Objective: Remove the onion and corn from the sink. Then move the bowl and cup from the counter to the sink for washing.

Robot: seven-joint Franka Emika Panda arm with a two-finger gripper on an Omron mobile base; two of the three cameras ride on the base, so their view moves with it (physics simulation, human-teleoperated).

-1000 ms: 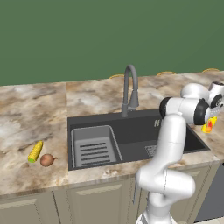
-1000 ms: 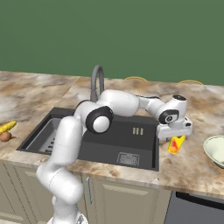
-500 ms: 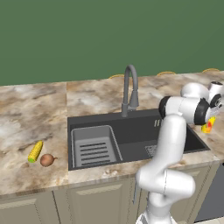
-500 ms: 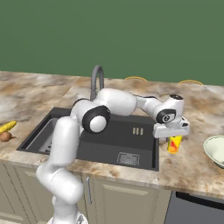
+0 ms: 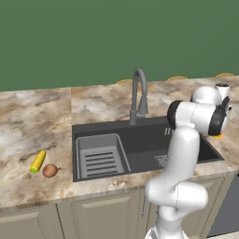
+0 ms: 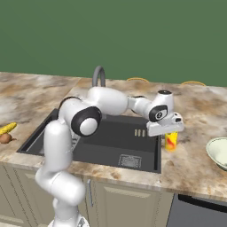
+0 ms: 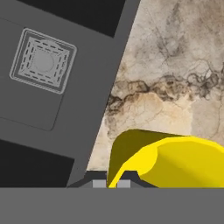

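While no writing readable — claw [image 6: 170,134] clamped on cup [image 6: 171,141] rim, beside sink [image 6: 111,144].

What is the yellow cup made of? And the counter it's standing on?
The cup looks like smooth plastic: flat bright yellow, slightly shiny, with a thin wall, though glazed ceramic is possible. The counter looks like polished stone: beige with brown marbled veins.
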